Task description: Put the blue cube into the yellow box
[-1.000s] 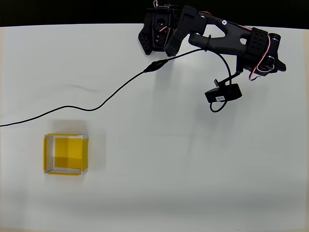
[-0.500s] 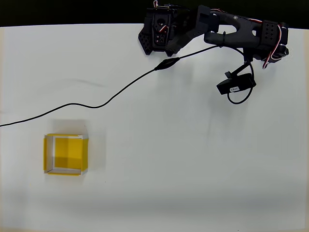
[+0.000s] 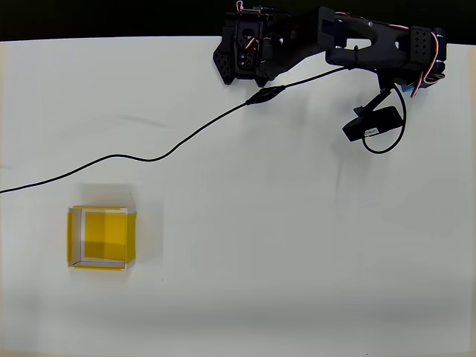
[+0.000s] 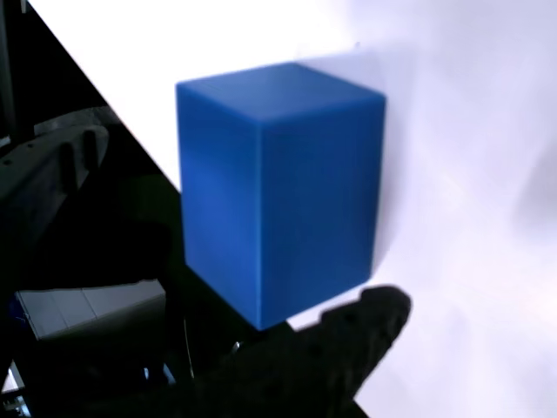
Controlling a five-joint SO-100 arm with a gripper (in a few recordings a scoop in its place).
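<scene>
Top-right of the tabletop (image 3: 282,245) in the overhead view, the arm is stretched along the back edge with its end effector (image 3: 420,80) near the right edge; a sliver of the blue cube (image 3: 407,87) shows just under the wrist there; wrist view puts the blue cube (image 4: 278,187) large and close, sitting on the white surface near the tabletop's edge, with one dark finger (image 4: 348,335) low in frame just in front of it; the other finger is not clear, so I cannot tell how wide the end effector is spread, and nothing reads as clamped yet; call it approach/pre-grasp.

Yellow box (image 3: 102,237) sits far off at lower left, open top up, well apart from the cube; a black cable (image 3: 149,159) runs across the tabletop between the arm base and the left edge, passing above the box.

For a clean grasp, my take: square the fingers to two opposite flat faces, not a corner; centre the cube between them before closing; the cube is near the edge, so any sideways nudge could push it off; come down, don't sweep; lift clear before the long swing to the box; keep the carry high enough to clear the cable and the box's wall; release low over the yellow floor.
</scene>
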